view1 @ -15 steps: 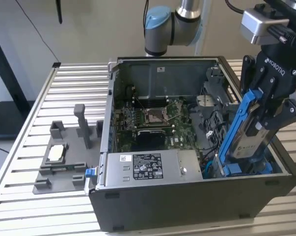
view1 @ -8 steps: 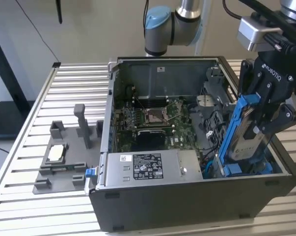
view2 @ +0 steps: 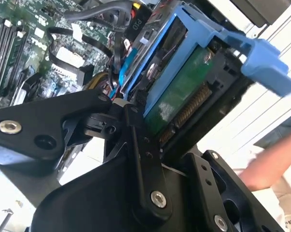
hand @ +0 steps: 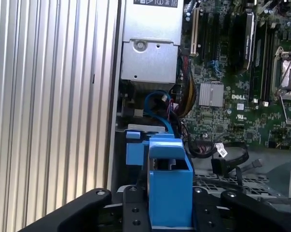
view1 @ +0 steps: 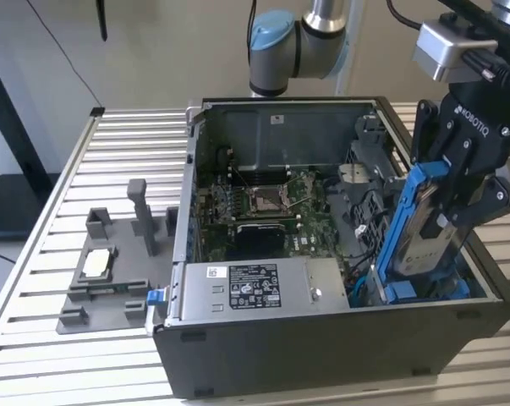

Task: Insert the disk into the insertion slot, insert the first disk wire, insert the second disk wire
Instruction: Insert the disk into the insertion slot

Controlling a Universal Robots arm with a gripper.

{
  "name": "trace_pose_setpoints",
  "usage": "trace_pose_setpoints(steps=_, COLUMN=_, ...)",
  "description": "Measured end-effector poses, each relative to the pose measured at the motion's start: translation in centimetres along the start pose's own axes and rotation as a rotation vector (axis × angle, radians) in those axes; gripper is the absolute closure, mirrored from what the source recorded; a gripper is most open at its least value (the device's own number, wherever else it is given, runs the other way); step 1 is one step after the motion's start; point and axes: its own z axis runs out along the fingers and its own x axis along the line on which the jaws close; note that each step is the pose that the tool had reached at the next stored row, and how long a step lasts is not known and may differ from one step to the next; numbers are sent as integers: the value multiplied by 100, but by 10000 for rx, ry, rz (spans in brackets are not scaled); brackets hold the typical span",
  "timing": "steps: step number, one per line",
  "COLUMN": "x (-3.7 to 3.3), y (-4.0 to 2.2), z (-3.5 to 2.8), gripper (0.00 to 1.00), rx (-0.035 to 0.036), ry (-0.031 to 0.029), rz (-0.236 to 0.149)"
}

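The arm [view1: 297, 51] reaches in from behind the case and bends down over its end on the exterior view's right, the wrist tipped so that the jaws point down and slightly inward. The jaws are clamped on the disk [view1: 424, 241], pressing on its two broad faces. The disk stands steeply tilted, with its upper end just above the jaws and its lower end down inside the case, at the blue-tabbed insertion slot [view1: 441, 289]; whether it has entered the slot cannot be told. The second wrist view shows the disk's green underside [view2: 181, 99], and the first wrist view shows its blue carrier [hand: 170, 188] gripped between the black jaws. Everything rests on a ribbed metal surface [view1: 35, 355], with a pale wall [view1: 111, 51] behind. The open computer case [view1: 322, 347] lies on its side under the jaws; inside it, well to the exterior view's left of the jaws, are the motherboard [view1: 263, 207] and the grey power-supply box [view1: 246, 286]. Farther off on that side, outside the case, stands a grey fixture [view1: 140, 211] holding a small square chip [view1: 98, 264].
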Motion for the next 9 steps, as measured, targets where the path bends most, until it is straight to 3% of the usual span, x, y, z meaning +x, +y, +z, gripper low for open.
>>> trace_pose_setpoints(steps=5, x=1, y=3, z=-150, gripper=67, rx=-128, ry=-12, rz=8)
trace_pose_setpoints(steps=7, x=2, y=-6, z=-161, gripper=67, rx=-290, ry=-4, rz=10)
trace_pose_setpoints(steps=9, x=2, y=-26, z=-163, gripper=67, rx=-364, ry=-11, rz=9)
